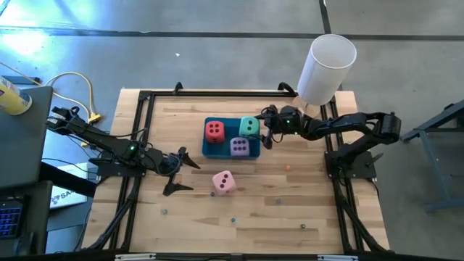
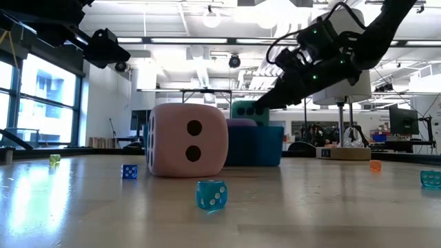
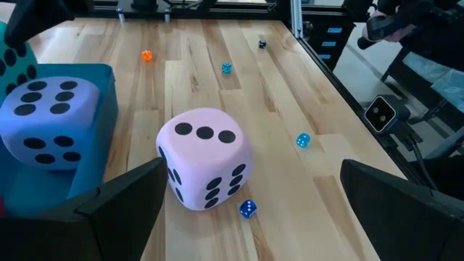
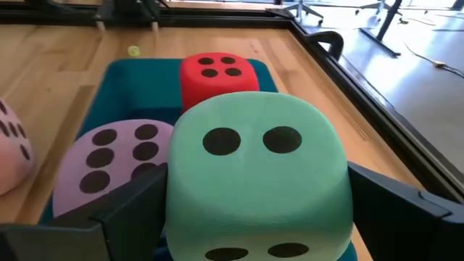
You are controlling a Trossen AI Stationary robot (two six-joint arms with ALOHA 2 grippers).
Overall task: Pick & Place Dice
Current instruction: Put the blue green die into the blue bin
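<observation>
Beyond the bench's tray (image 1: 210, 150), the soft, light pink die (image 1: 223, 182) is best squeezed on opposite faces by the wide-open left pincer (image 1: 179, 171), while the teal die (image 4: 254, 174) is held by the right pincer (image 1: 267, 130).

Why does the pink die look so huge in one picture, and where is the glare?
In the low view the pink die sits close to the lens, so it dwarfs the blue tray behind it, and bright windows wash out the table's left side. In the high view glare whitens the floor at the upper left.
</observation>
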